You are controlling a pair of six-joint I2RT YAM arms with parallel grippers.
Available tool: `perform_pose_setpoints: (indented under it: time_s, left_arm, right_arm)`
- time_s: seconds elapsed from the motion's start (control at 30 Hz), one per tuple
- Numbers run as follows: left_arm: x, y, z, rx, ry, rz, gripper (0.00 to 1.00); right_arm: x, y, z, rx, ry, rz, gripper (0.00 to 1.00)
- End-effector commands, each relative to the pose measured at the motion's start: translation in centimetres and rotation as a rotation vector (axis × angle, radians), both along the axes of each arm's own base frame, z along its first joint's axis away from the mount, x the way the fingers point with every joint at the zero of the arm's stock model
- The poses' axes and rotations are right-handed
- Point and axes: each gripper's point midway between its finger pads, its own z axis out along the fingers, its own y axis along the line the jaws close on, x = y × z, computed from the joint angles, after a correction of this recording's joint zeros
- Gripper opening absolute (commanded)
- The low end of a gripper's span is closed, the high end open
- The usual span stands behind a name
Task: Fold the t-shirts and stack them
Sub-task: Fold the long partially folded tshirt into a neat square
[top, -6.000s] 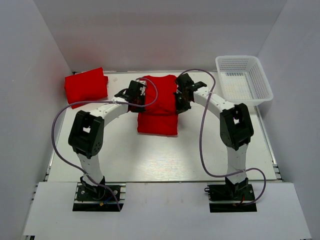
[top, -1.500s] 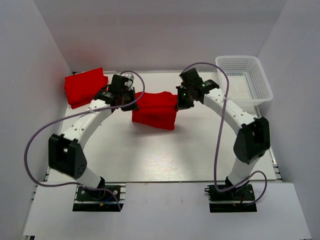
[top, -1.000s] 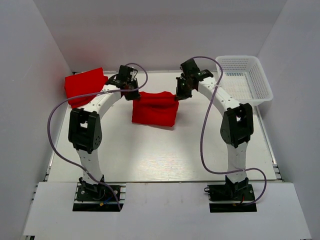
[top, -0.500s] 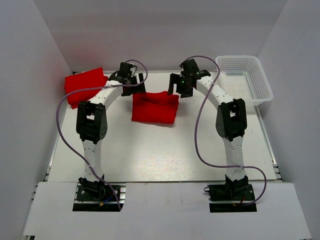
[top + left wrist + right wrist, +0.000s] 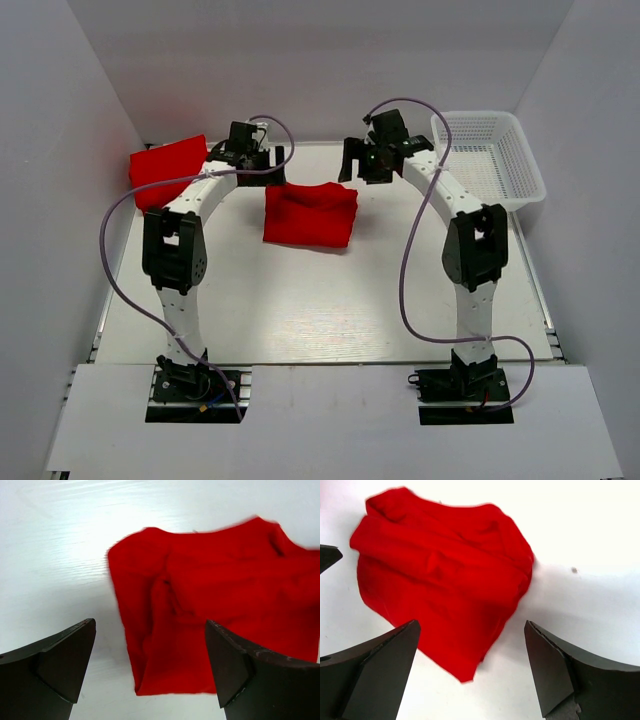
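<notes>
Hovering with jaws spread apart, the left pincer (image 5: 265, 160) and right pincer (image 5: 362, 162) hold nothing; a folded red shirt (image 5: 310, 215) lies beneath, between them.

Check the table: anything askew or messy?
Mildly. The middle t-shirt is rumpled: its far edge dips in a wave, creases cross the top, and its outline is not square. The folded t-shirt at far left lies at a slant. The left gripper and right gripper are open, holding nothing.
</notes>
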Motion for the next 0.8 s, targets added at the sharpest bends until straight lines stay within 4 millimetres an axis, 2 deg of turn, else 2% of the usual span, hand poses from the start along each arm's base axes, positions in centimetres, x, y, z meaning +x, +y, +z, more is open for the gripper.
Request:
perform_pose_setpoints:
  time_s: [0.0, 0.03, 0.07, 0.1, 0.2, 0.3, 0.47, 0.5, 0.53, 0.57, 0.6, 0.77]
  left_arm:
    - [-1.9, -3.2, 4.3, -0.007, -0.109, -0.279, 1.00]
    - [-2.3, -3.3, 3.7, -0.003, -0.098, -0.299, 1.00]
    - [-2.8, -3.1, 2.8, 0.024, -0.076, -0.298, 1.00]
    - [-3.2, -2.9, 2.5, 0.038, -0.058, -0.311, 1.00]
    - [-3.9, -2.8, 1.2, 0.073, -0.020, -0.326, 1.00]
    - [-3.7, -2.7, 0.2, 0.098, -0.013, -0.302, 1.00]
    - [-1.4, -2.4, -2.3, 0.121, 0.010, -0.220, 1.00]
    - [-0.2, -2.6, -1.8, 0.110, -0.022, -0.195, 1.00]
    - [0.5, -2.5, -2.0, 0.116, -0.027, -0.169, 1.00]
    - [1.0, -2.6, -3.3, 0.114, -0.006, -0.146, 1.00]
    - [2.0, -2.5, -2.9, 0.118, -0.024, -0.116, 1.00]
    - [5.5, -1.0, -4.4, 0.092, -0.030, 0.006, 1.00]
  right_arm:
    - [-1.5, -1.4, 2.0, -0.035, -0.040, 0.005, 0.90]
    - [-1.8, -1.9, 1.4, -0.052, -0.032, -0.006, 0.90]
    - [-2.6, -2.1, 1.8, -0.055, -0.033, -0.004, 0.90]
    - [-2.5, -2.3, 2.1, -0.051, -0.048, -0.009, 0.90]
    - [-3.3, -2.9, 1.7, -0.064, -0.037, -0.013, 0.90]
    - [-3.7, -3.2, 1.3, -0.072, -0.025, -0.016, 0.90]
    - [-4.0, -3.0, 0.7, -0.066, -0.006, -0.002, 0.90]
    - [-3.8, -2.8, 0.7, -0.064, -0.008, 0.000, 0.90]
    - [-3.9, -2.9, 0.5, -0.068, -0.001, -0.002, 0.90]
    - [-3.7, -3.0, 0.4, -0.068, -0.001, -0.004, 0.90]
    - [-3.7, -2.9, 0.4, -0.067, 0.001, -0.004, 0.90]
    - [-3.0, -3.5, 0.8, -0.082, -0.010, -0.026, 0.90]
